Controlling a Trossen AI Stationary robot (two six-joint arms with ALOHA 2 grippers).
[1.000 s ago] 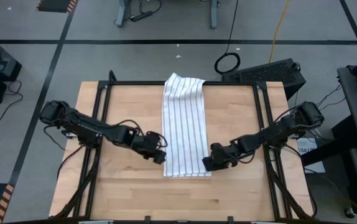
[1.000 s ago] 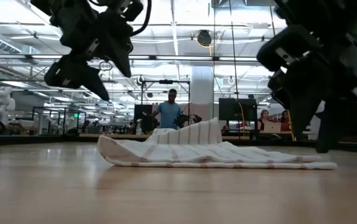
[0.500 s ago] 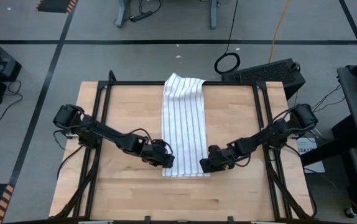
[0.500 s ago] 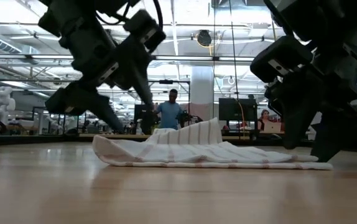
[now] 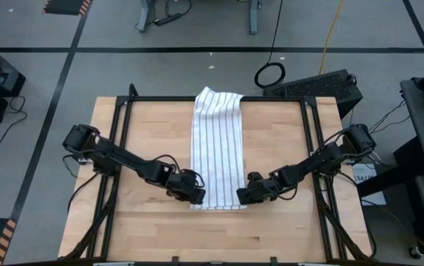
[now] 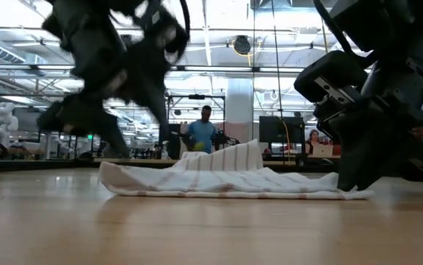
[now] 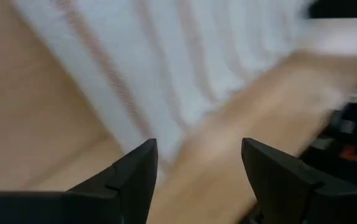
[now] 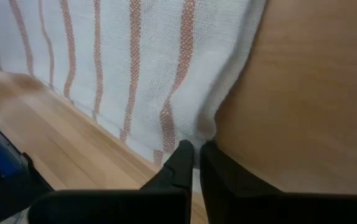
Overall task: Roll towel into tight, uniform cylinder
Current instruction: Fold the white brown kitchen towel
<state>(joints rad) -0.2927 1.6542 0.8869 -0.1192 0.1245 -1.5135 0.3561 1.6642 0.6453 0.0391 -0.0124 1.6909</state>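
Robotics lab: taped floor point(image 5: 49, 59), distant workstations point(image 6: 285, 132), a person point(image 6: 200, 132).

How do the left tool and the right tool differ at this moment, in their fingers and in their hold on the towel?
The left tool has its fingers spread apart with nothing between them, while the right tool is shut.
The right tool pinches the edge of the towel at its near right corner; the left tool holds none of it and sits at its near left corner.
Both are low at the towel's near end.

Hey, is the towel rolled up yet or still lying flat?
Still flat, not rolled. The towel lies as a long strip on the table, with only low rumples in the low view.
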